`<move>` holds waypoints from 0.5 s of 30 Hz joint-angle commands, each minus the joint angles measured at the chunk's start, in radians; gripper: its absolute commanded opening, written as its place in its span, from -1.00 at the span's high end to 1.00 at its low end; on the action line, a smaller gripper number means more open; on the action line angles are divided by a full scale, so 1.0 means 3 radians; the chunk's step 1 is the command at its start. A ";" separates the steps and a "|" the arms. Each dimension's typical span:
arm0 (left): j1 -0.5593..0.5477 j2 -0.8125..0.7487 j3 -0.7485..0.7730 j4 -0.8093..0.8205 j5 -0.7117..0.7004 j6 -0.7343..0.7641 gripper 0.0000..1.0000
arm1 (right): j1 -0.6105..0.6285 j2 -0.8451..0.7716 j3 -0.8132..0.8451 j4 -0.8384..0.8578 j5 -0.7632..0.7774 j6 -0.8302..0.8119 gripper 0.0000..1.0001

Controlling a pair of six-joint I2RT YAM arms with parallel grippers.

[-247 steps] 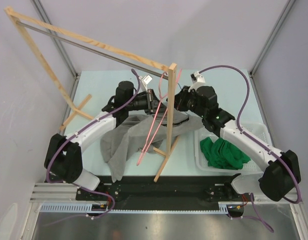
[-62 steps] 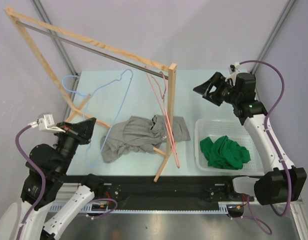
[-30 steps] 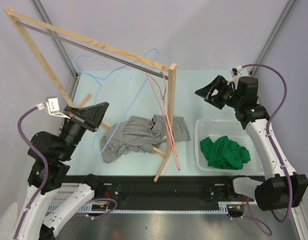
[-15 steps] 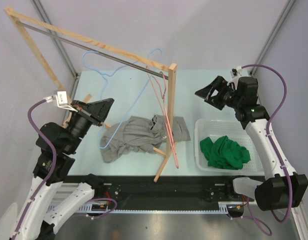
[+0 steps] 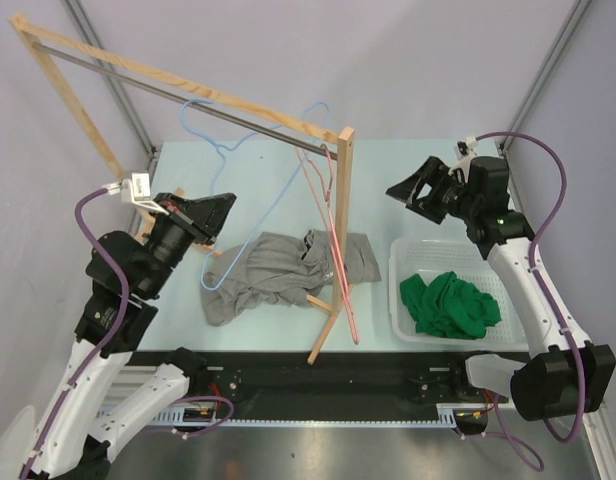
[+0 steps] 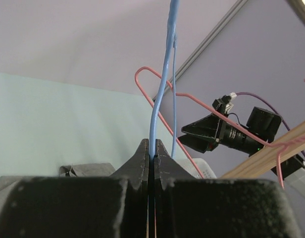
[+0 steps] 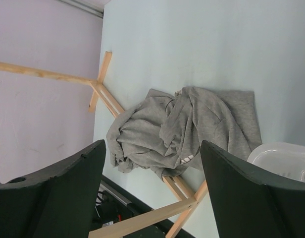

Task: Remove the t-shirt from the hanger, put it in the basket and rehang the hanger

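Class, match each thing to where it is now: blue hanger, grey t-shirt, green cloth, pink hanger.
Things:
1. blue hanger
2. grey t-shirt
3. green cloth
4. pink hanger

Places:
A. in the basket
B. hanging from the rail
C. held in the left gripper
D. crumpled on the table

Pairs: 1-C, 2-D, 3-A, 4-B

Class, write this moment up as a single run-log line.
left hand: shut on blue hanger | right hand: open, empty | grey t-shirt: crumpled on table, off hanger
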 commanded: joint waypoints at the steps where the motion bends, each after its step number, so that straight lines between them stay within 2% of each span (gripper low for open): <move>1: 0.0005 0.0036 0.0160 -0.0183 -0.0013 0.0206 1.00 | 0.0144 0.0062 0.0012 -0.0017 0.0102 -0.0170 -0.65; 3: 0.0010 0.0047 0.0211 -0.0281 -0.0013 0.0278 0.99 | 0.0206 0.0113 0.0012 -0.0028 0.0143 -0.0221 -0.66; 4: 0.0010 0.0047 0.0241 -0.0367 -0.0013 0.0303 0.92 | 0.0277 0.0129 0.0012 -0.0023 0.0189 -0.0242 -0.66; 5: 0.0005 0.0026 0.0252 -0.0414 -0.0013 0.0319 0.75 | 0.0318 0.0154 0.0007 -0.0017 0.0209 -0.0287 -0.67; 6: 0.0005 0.0001 0.0242 -0.0434 -0.0013 0.0334 0.33 | 0.0369 0.0215 0.0007 -0.0012 0.0230 -0.0318 -0.71; 7: 0.0010 -0.0030 0.0211 -0.0450 -0.0099 0.0349 0.12 | 0.0486 0.0246 0.0017 -0.0002 0.0281 -0.0349 -0.76; 8: 0.0010 -0.0116 0.0191 -0.0460 -0.0120 0.0380 -0.22 | 0.0523 0.0297 0.0017 0.0003 0.0296 -0.0385 -0.78; 11: 0.0005 -0.0285 0.0119 -0.0516 -0.0218 0.0467 -0.46 | 0.0706 0.0486 0.0022 0.0049 0.0322 -0.0467 -0.83; 14: 0.0005 -0.0428 0.0099 -0.0690 -0.0381 0.0518 -0.79 | 0.0916 0.0706 0.0068 0.0090 0.0409 -0.0584 -0.94; 15: 0.0005 -0.0545 0.0093 -0.0781 -0.0447 0.0523 -0.82 | 0.0973 0.0773 0.0093 0.0090 0.0444 -0.0625 -0.97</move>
